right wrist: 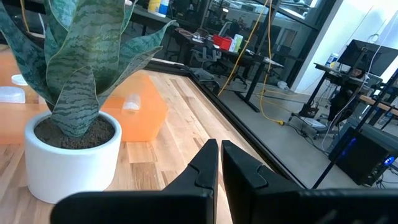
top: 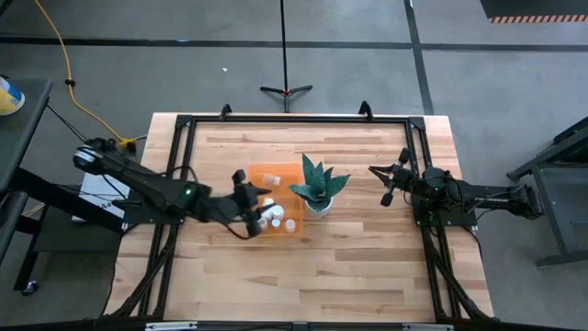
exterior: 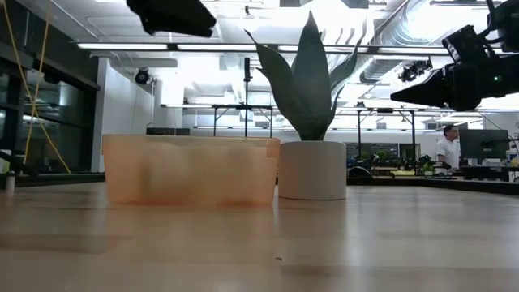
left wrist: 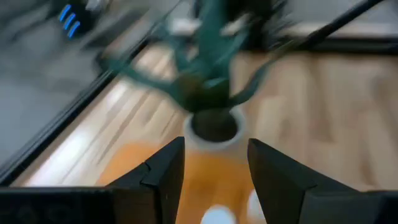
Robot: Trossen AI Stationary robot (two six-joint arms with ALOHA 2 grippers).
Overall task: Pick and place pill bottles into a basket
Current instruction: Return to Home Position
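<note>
The left gripper's (left wrist: 214,152) fingers stand apart with nothing between them, above the left end of the basket (top: 276,175). The bottles (top: 275,219) lie inside it, and none shows on the bare desk (top: 367,267). The plant (top: 318,187) stands just right of the basket. The right gripper's (right wrist: 219,152) fingers are together and empty, at the desk's right, beyond the plant. The risk I see is a retreat that dips or swings wide. It could hook the basket's wall and drag it, or brush the plant and tip its pot (top: 319,206).
</note>
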